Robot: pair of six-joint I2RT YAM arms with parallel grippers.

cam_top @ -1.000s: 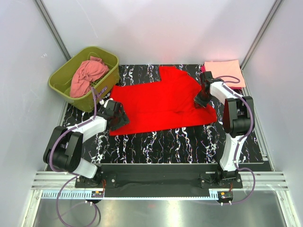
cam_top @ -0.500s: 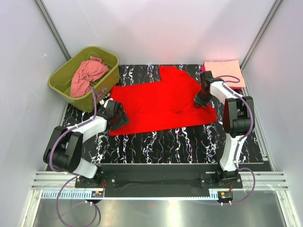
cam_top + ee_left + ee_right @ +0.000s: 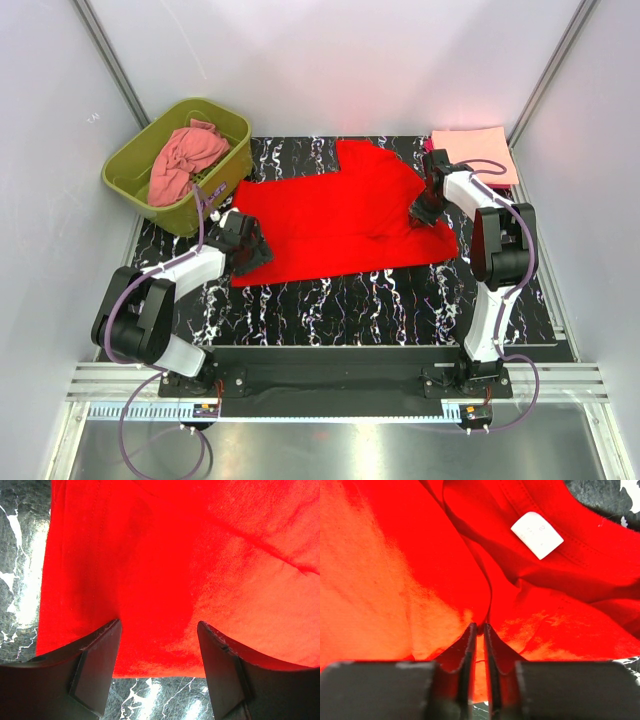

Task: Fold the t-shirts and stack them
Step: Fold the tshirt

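A bright red t-shirt (image 3: 345, 215) lies spread on the black marbled table. My left gripper (image 3: 250, 243) is open over its left hem (image 3: 165, 580), one finger on each side above the cloth edge. My right gripper (image 3: 425, 210) is shut on a pinch of the red shirt (image 3: 385, 580) near its collar, where a white label (image 3: 537, 534) shows. A dusty salmon-pink shirt (image 3: 185, 158) is bunched in the tub. A pale peach shirt (image 3: 474, 150) lies folded at the back right, with a sliver of magenta (image 3: 429, 147) under its left edge.
The olive-green tub (image 3: 138, 160) stands at the back left, on the table's corner. White walls and metal rails close in the sides. The black marbled table (image 3: 340, 300) is bare in front of the red shirt.
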